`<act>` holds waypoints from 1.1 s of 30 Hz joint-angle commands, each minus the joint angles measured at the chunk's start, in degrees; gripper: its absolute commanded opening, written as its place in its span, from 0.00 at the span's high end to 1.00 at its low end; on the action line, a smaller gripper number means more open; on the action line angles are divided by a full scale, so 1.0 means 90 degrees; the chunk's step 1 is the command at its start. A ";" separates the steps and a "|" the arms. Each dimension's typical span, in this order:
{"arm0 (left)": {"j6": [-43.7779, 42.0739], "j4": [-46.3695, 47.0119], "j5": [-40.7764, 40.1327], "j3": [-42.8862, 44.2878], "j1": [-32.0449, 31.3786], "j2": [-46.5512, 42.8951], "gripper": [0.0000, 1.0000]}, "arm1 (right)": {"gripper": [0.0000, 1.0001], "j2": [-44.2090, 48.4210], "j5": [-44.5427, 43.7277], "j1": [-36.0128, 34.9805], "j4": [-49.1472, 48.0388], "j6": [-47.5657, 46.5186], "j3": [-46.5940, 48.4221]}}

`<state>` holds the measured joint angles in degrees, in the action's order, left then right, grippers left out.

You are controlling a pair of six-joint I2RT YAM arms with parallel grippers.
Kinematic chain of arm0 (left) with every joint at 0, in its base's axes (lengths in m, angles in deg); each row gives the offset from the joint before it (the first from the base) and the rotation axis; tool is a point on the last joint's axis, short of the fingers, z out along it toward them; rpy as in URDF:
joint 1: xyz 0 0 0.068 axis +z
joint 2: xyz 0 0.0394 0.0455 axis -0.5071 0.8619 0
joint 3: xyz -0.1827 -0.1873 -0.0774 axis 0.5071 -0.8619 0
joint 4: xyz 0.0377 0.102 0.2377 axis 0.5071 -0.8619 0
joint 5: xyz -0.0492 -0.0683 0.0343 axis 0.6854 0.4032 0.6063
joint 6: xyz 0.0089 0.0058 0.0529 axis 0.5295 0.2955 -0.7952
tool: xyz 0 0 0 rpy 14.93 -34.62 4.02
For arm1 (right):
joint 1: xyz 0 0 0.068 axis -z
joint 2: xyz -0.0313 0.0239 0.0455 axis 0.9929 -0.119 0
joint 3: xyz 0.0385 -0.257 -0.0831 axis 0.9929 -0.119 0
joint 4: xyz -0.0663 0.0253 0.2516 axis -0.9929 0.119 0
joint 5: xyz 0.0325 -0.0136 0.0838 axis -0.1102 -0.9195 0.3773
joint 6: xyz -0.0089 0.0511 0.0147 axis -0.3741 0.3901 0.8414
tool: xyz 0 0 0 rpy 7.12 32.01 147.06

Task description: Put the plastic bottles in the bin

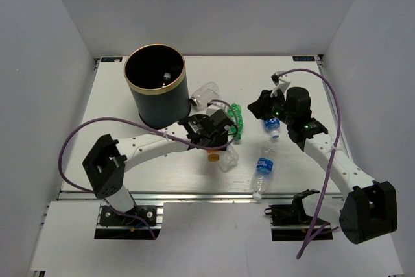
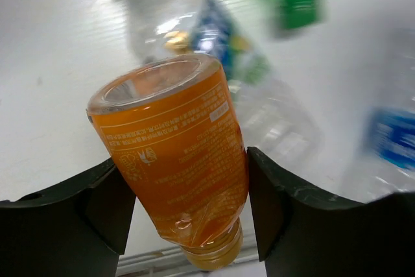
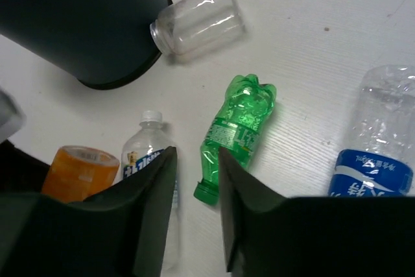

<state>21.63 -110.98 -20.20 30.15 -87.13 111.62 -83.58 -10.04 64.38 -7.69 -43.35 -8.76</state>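
Clamping the orange bottle (image 2: 172, 154) at the middle of the table (image 1: 305, 89), the left gripper (image 2: 188, 183) seems mid-pickup. Next it should lift far-left over the bin (image 1: 159, 105) and release. The right gripper's (image 3: 194, 180) fingers stand slightly apart, empty.

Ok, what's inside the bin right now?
Top view shows one small pale item, probably a bottle, against the bin's right inner wall. The rest of the inside is black shadow; anything lying there cannot be made out.
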 commanded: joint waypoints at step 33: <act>-0.3221 -0.0854 -0.3527 0.5435 0.3258 0.1328 0.64 | 0.32 -0.0320 0.0784 -0.0695 -0.0143 -0.0659 0.0181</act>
<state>-6.90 -118.41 -52.81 76.45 -59.96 123.33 -85.66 -4.21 59.09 -7.97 -47.37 -8.85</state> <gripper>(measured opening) 0.726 0.613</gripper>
